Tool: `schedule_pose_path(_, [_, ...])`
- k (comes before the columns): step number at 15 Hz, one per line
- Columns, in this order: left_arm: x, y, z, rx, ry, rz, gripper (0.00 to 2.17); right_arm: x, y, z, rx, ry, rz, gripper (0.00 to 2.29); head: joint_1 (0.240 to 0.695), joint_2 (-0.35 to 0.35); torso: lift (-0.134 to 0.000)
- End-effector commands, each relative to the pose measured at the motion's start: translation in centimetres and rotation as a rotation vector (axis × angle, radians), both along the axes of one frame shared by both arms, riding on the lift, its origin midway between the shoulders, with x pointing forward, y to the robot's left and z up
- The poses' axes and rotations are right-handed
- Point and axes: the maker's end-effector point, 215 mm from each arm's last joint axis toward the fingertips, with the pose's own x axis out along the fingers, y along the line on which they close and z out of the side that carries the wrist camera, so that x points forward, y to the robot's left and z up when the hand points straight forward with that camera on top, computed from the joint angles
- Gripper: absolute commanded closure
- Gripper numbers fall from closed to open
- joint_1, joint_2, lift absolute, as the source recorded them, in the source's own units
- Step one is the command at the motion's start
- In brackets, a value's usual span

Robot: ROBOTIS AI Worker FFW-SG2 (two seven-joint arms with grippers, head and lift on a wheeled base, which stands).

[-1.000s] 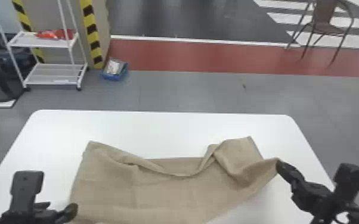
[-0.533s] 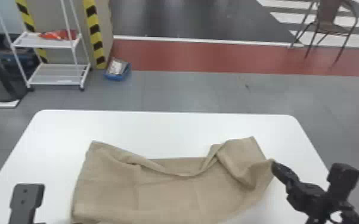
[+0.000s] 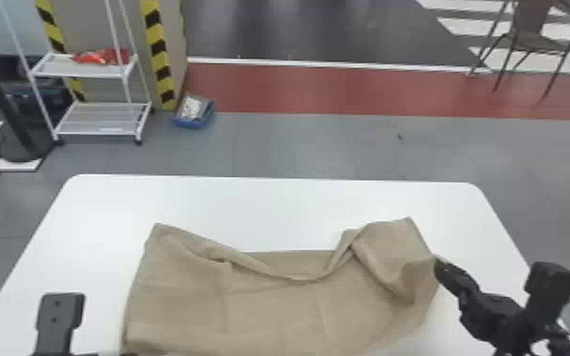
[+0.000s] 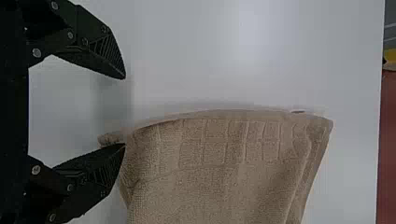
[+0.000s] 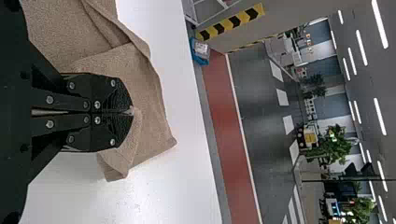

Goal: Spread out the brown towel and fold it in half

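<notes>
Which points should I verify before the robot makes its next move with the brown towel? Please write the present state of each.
1. Right gripper holds the towel: ok, its fingers are closed on the cloth.
2. Left gripper holds the towel: not ok, its fingers are wide apart.
3. Towel is spread flat: not ok, loose folds run along the far side and bunch at the right.
4. Towel stays inside the far edge of the table: ok.
5. Whole near edge is straight: cannot tell, the head view's bottom border cuts the cloth.

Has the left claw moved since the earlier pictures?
Yes, in the head view the left claw moved slightly toward the robot, away from the table's far edge.
</notes>
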Motion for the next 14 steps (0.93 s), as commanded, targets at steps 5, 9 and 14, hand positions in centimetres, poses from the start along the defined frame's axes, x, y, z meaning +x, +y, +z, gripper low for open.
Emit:
schedule_pose_path(5, [0.1, 0.7, 0.7, -0.004, 0.001, 0.015, 1.68, -0.1, 0.1, 0.0, -0.001, 0.000, 0.002, 1.77, 0.695, -0.075, 0.000])
schedule_pose_path(9, [2.3, 1.4, 2.0, 0.005, -0.046, 0.026, 1.68, -1.3, 2.1, -3.1, -0.024, 0.083, 0.044, 1.77, 0.695, -0.052, 0.000])
schedule_pose_path(14, [3.9, 1.4, 2.6, 0.009, -0.072, 0.026, 1.68, -4.7, 2.0, -7.6, -0.012, 0.235, 0.031, 1.65, 0.695, -0.028, 0.000])
